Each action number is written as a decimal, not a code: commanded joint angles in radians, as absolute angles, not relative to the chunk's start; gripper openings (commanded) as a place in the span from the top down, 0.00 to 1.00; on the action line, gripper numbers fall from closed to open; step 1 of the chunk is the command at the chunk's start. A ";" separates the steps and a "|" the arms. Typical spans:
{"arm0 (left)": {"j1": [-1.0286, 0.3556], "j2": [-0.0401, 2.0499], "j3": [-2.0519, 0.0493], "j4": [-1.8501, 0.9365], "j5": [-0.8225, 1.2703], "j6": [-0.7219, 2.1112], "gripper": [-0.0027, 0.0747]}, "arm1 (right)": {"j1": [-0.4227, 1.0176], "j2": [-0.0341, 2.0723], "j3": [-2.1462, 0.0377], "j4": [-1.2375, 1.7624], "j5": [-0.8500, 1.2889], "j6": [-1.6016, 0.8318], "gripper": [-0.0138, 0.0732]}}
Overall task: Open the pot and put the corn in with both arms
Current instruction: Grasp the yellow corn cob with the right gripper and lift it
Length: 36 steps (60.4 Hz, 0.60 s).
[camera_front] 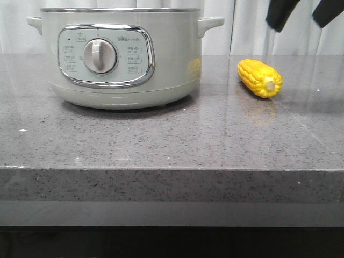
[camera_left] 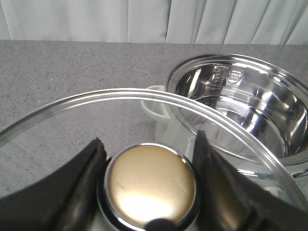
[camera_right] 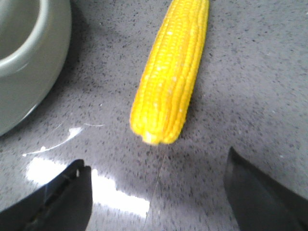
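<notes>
Pot (camera_front: 121, 56) sits on the grey speckled counter (camera_front: 172, 140), left of centre in the front view, control panel and round dial (camera_front: 100, 55) facing the camera, two small side handles visible, metal rim on top with no lid on it. Corn (camera_front: 260, 78) lies flat on the counter to the right of the pot, apart from it, stub end angled toward the camera; its yellow reflection shows on the pot wall. Left wrist view: left gripper (camera_left: 150, 192) is clamped on the round gold-toned knob (camera_left: 150, 185) of a glass lid (camera_left: 120, 103), one dark finger on each side of the knob, touching it. The lid is held up off the pot and off to one side; through and past the glass, the pot's open shiny steel interior (camera_left: 250, 106) and one pale handle (camera_left: 155, 103) are visible, with white curtain (camera_left: 154, 19) behind the counter. Right wrist view: right gripper (camera_right: 159, 192) has its fingers spread wide apart, nothing between them, hanging over the counter with the corn's end just ahead of the gap, not touching it. Edge of the pot wall (camera_right: 29, 53) shows near the corn in that view. In the front view, only two dark finger parts (camera_front: 282, 13) of the right gripper show at the top right, above the corn.
</notes>
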<state>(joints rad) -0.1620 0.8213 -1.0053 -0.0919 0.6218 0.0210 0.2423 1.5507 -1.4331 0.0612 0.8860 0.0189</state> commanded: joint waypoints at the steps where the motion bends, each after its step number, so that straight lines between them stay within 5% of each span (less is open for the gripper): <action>1: -0.160 0.808 -1.045 -0.099 0.472 0.021 0.61 | 0.243 1.584 -1.519 0.064 0.862 0.022 0.17; 36: -0.160 0.808 -1.045 -0.099 0.472 0.021 0.61 | 0.243 1.816 -1.618 0.064 0.794 0.022 0.17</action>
<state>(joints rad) -0.1620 0.8213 -1.0053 -0.0919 0.6218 0.0210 0.2423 1.8501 -1.5824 0.0612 0.8566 0.0227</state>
